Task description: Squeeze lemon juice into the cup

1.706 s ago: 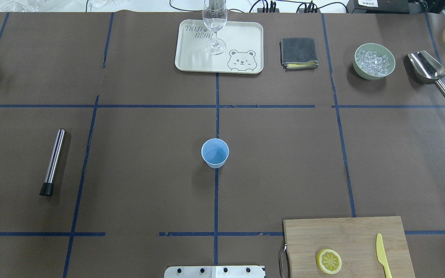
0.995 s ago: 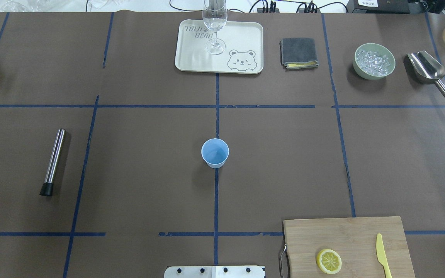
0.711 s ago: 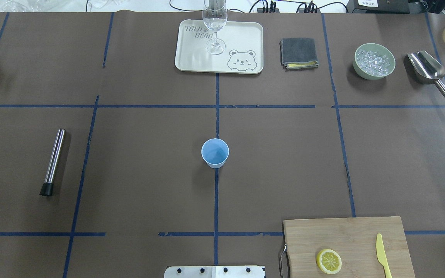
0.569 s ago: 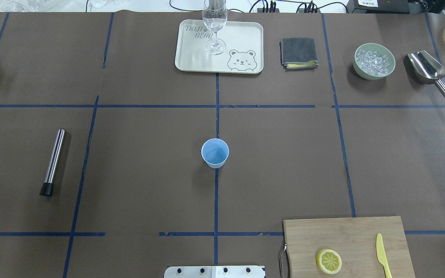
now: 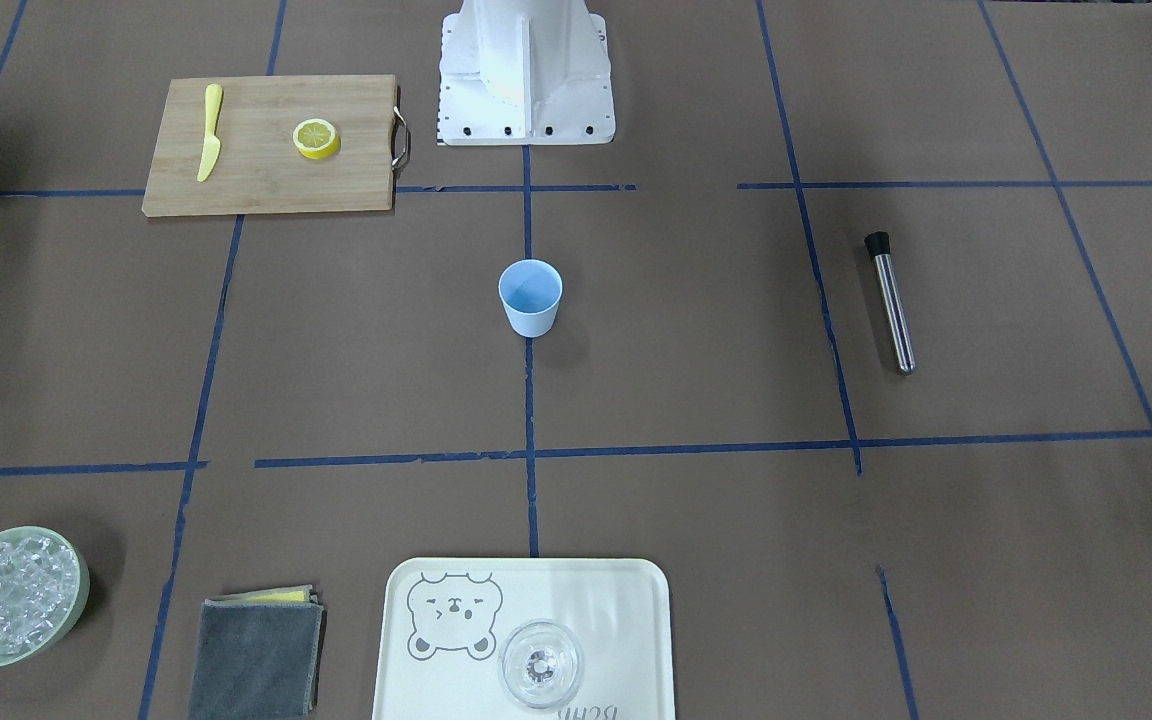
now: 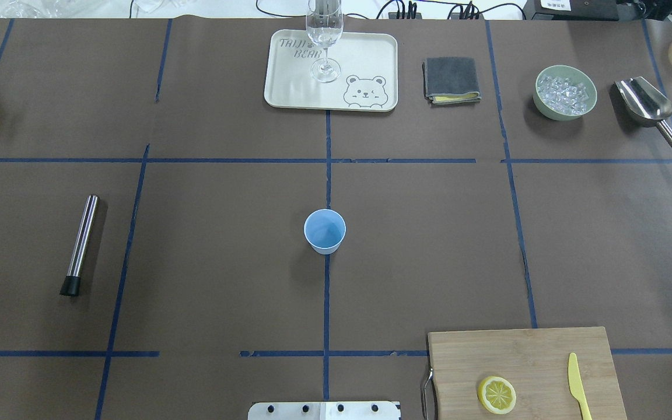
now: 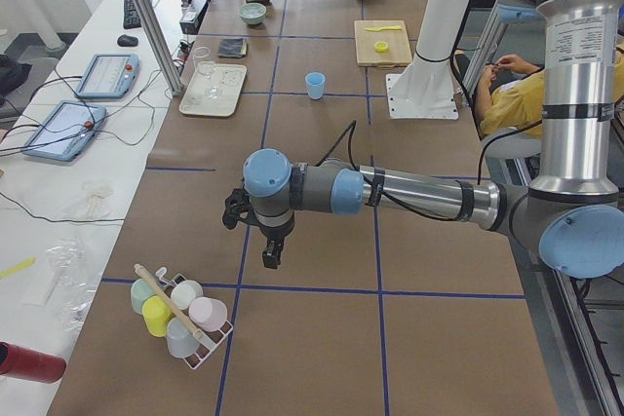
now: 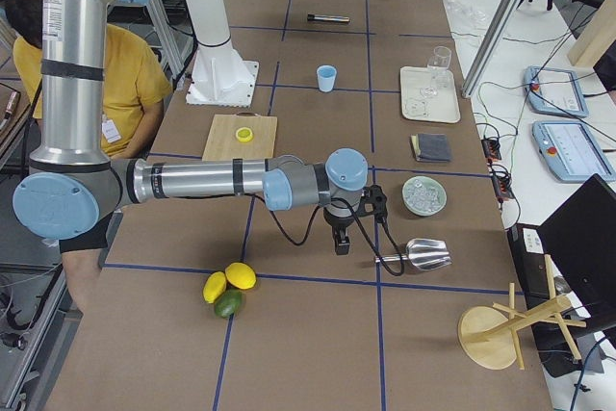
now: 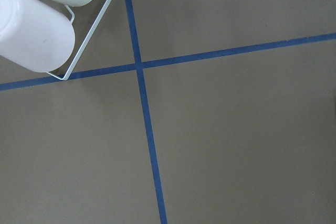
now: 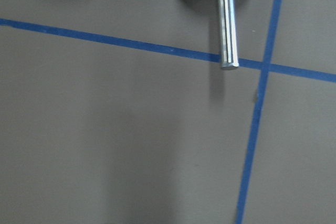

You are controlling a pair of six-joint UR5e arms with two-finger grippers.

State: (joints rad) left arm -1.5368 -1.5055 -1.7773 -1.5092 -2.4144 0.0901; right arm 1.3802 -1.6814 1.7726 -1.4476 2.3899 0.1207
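In the overhead view, a cream bear-print tray sits top centre, with 1 stemmed glass standing upright on it. To its right lie a folded grey cloth, a green bowl of ice and a metal scoop. A steel muddler lies at left. Lower right, a yellow plastic knife rests on a bamboo cutting board.

- I see the left gripper and right gripper only in side views; I cannot judge their jaws.
- The overhead's bottom edge crops the yellow knife.
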